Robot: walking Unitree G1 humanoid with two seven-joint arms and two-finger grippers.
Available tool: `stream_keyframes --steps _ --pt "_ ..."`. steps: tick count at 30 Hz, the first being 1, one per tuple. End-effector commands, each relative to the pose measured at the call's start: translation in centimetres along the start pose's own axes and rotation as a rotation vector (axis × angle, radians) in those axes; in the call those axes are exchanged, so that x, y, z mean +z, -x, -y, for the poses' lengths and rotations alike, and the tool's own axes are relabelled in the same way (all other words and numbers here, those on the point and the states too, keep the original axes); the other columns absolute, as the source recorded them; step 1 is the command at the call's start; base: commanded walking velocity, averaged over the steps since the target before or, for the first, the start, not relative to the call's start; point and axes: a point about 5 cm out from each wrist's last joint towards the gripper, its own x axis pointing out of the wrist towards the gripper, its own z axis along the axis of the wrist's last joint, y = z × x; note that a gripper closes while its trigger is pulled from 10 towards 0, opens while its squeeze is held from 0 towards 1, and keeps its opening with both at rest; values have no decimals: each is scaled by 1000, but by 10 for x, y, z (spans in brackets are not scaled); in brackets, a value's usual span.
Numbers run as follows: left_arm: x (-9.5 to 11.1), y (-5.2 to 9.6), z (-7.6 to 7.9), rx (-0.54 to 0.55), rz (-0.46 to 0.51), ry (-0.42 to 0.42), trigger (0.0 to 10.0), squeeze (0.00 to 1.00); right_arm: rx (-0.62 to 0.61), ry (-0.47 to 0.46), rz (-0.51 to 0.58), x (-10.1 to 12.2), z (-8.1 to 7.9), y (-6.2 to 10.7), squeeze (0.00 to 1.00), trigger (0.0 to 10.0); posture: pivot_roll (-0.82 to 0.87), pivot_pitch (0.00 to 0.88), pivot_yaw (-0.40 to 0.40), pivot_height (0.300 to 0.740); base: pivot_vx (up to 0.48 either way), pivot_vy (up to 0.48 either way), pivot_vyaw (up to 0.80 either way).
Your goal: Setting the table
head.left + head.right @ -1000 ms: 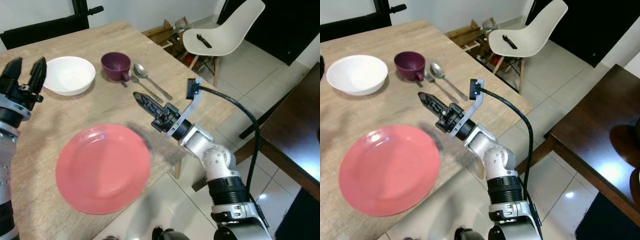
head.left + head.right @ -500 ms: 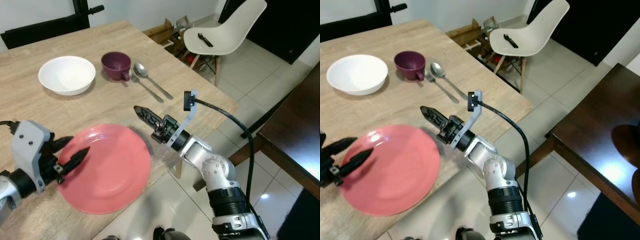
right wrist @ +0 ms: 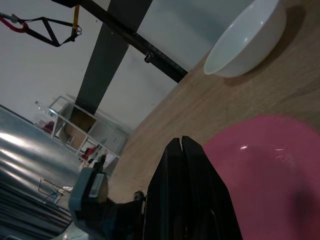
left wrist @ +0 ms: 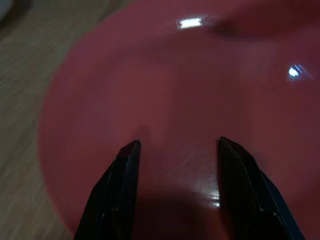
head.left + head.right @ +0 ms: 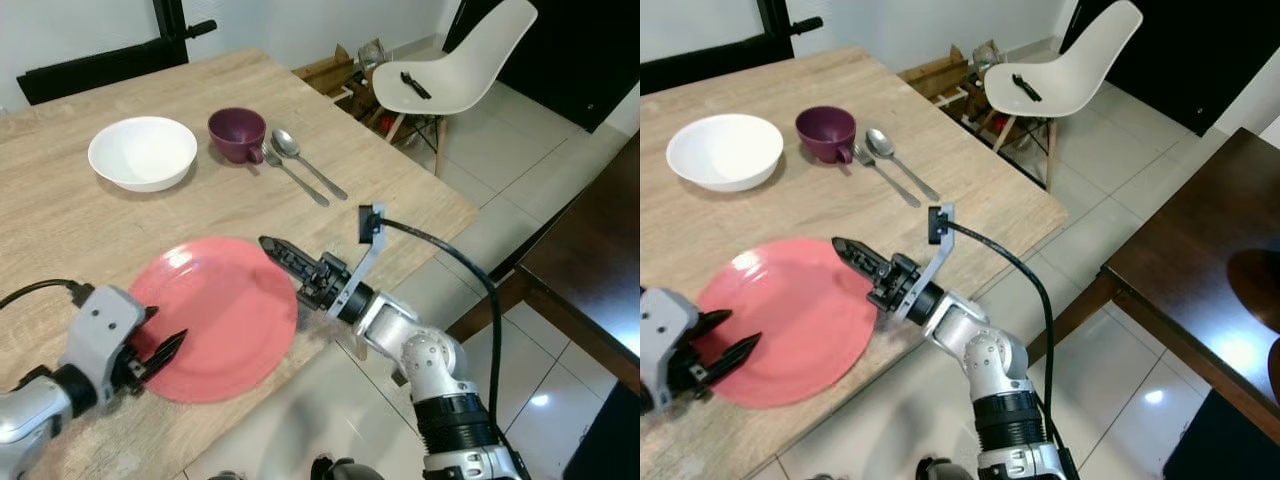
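Pink plate (image 5: 222,315), lower-left centre on the table (image 5: 60,220): left gripper (image 5: 165,352), fingers parted and empty, has dropped to its near rim, right gripper (image 5: 285,258), pinched closed on nothing, has slid to its right rim — plate likely next to be repositioned.

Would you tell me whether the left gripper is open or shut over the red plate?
Open. The left gripper hangs over the red plate, and plate surface shows between its two separated fingers.
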Motion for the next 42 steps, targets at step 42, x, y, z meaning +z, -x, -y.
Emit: stream_keyframes --steps 42 --pt "27 -99 -32 184 137 116 10000 0 -66 -9 131 40 24 -3 0 10000 9 82 -34 740 0 0 0"
